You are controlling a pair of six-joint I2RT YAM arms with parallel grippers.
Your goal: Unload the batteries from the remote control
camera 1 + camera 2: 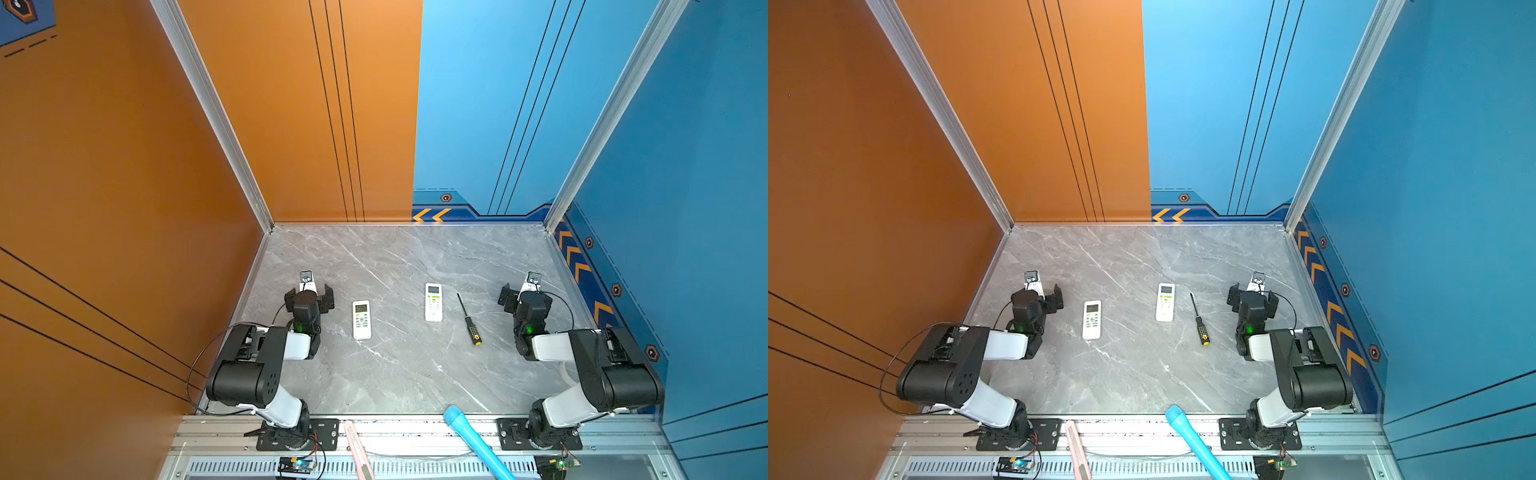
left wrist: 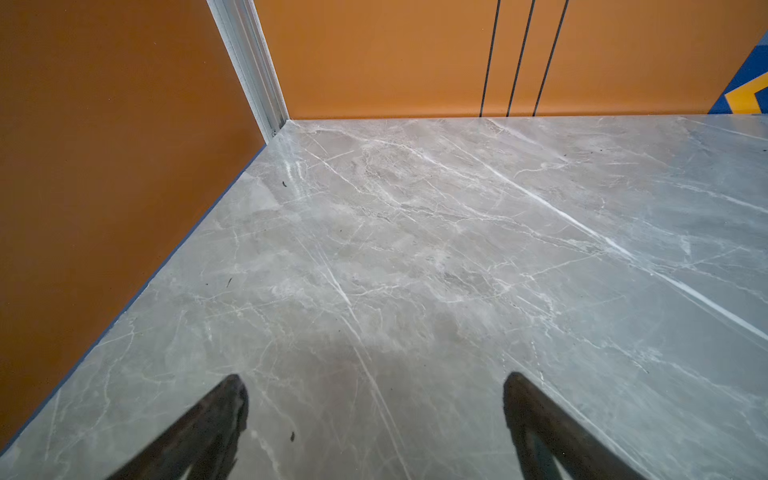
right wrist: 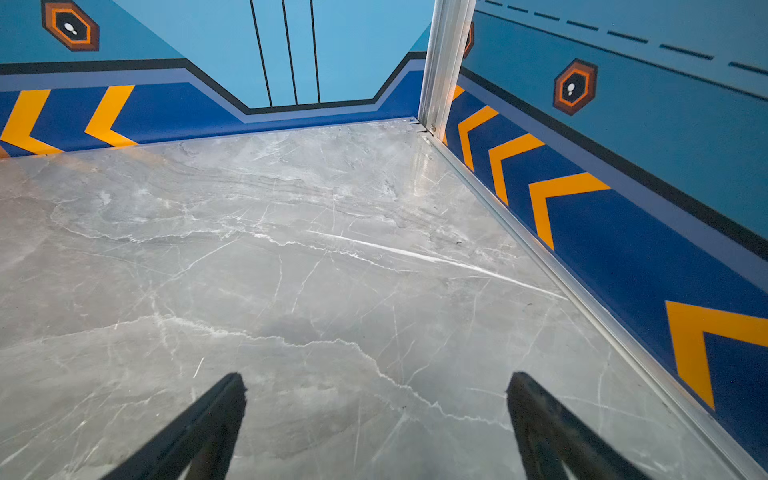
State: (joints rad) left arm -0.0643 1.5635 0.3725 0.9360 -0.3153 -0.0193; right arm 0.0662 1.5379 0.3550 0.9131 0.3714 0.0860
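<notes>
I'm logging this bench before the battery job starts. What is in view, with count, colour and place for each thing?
remotes: two, white, buttons up, apart, mid-table
screwdriver: one, black-and-yellow handle, lying right of the remotes, touching neither
batteries: none in view
blue cylinder: one, light blue, slanting across the front rail
pink tool: one, pink, on the front rail
table: one, grey marble
walls: orange at left, blue at right
arms: two, black and white, left and right front corners
left gripper: one, black, open, empty, over bare table
right gripper: one, black, open, empty, over bare table
</notes>
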